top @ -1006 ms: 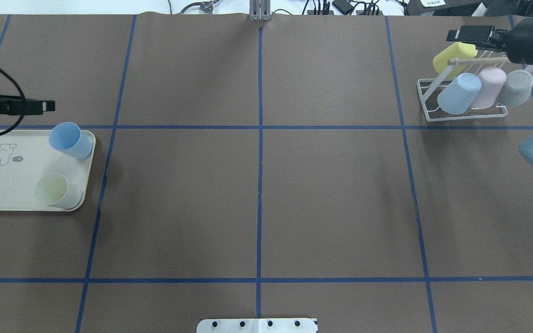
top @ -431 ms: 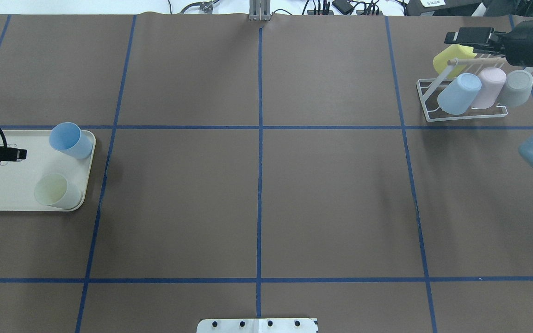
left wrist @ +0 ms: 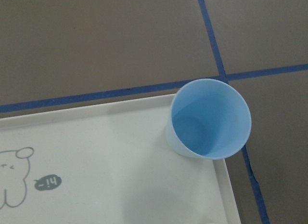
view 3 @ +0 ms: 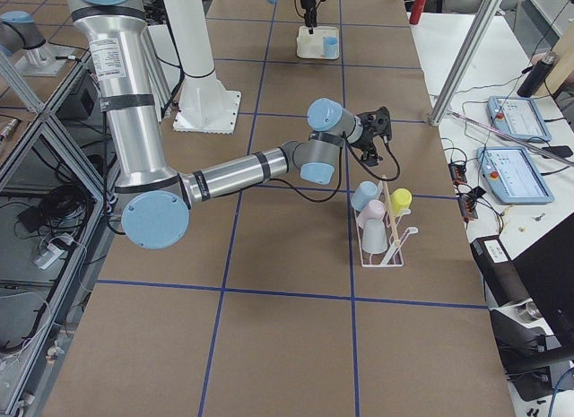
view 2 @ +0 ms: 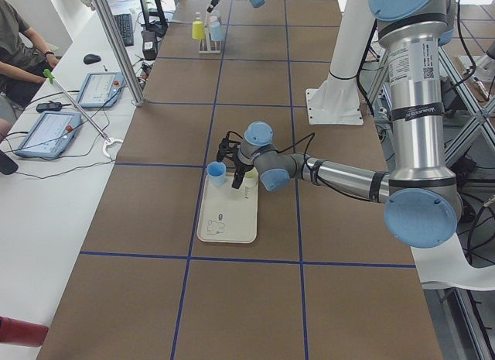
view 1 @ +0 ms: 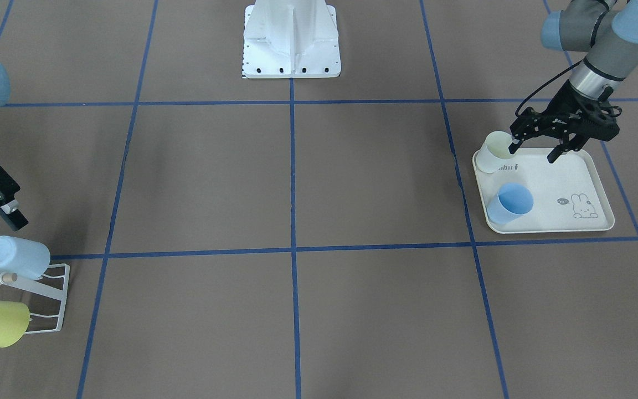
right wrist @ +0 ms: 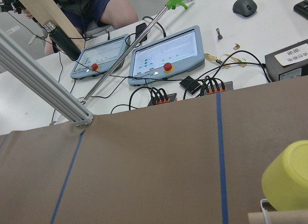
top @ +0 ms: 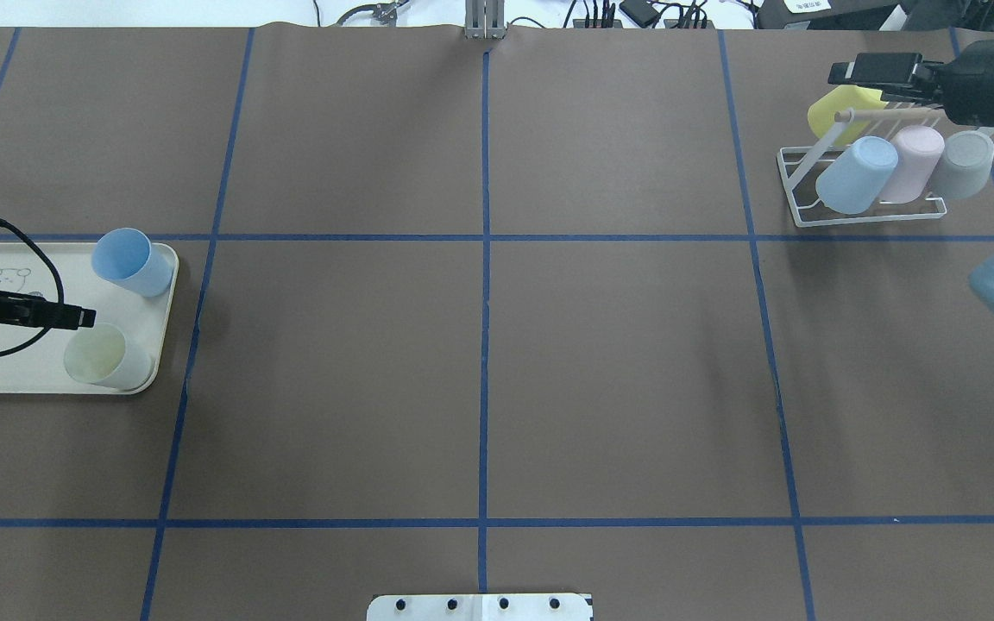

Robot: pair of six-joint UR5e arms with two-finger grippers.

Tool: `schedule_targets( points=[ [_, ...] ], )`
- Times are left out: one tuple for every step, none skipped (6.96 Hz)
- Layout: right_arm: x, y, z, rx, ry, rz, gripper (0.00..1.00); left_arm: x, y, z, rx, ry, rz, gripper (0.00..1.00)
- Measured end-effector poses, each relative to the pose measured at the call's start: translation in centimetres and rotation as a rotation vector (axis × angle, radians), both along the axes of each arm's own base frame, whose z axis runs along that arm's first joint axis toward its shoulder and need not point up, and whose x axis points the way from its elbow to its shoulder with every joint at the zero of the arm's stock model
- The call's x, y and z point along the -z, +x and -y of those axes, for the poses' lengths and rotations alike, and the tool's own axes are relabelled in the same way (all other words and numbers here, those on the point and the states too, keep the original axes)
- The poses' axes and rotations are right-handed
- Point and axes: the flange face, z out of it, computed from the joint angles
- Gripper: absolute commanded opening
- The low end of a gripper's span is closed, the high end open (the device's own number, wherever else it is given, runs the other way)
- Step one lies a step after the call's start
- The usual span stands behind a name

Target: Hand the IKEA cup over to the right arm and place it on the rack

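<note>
A pale cream cup (top: 106,355) and a blue cup (top: 131,261) stand upright on the rabbit-print tray (top: 22,373) at the left. My left gripper (top: 76,317) is open and empty, low over the tray. In the front view it (view 1: 533,153) is beside the cream cup (view 1: 494,151), one finger near the rim. The left wrist view shows the blue cup (left wrist: 210,119). The white wire rack (top: 808,210) at the far right holds yellow, blue, pink and grey cups. My right gripper (top: 851,66) is open and empty above the rack's far end.
The tray lies near the table's left edge, the rack (view 1: 56,299) near its right edge. The robot's white base (view 1: 291,41) stands at the middle of the near side. Operator tablets (right wrist: 166,53) and cables lie beyond the far edge.
My left gripper has swung from beyond the tray's far edge toward the robot, across the tray, to the cream cup. The right arm has barely moved.
</note>
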Motion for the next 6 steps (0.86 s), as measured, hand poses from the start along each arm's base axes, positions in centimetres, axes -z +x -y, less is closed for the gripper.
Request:
schedule_targets(
  points=[
    [0.0,0.0,0.0,0.001,-0.001,0.0,0.99,-0.5,1.0,-0.3,-0.016,-0.007,0.007,0.93],
    [-0.1,0.0,0.0,0.002,-0.002,-0.001,0.99,-0.9,1.5,-0.5,-0.026,-0.015,0.013,0.35],
    [0.0,0.0,0.0,0.002,-0.002,-0.001,0.99,-1.3,1.8,-0.7,-0.035,-0.021,0.015,0.04],
    [0.0,0.0,0.0,0.002,-0.002,0.0,0.99,-1.4,2.0,-0.8,-0.042,-0.026,0.015,0.0],
    [0.0,0.0,0.0,0.002,-0.003,0.001,0.99,-1.4,2.1,-0.9,-0.047,-0.029,0.014,0.0],
    [0.0,0.0,0.0,0.001,-0.006,0.004,0.99,-1.4,2.1,-0.9,-0.051,-0.031,0.011,0.0]
  ],
)
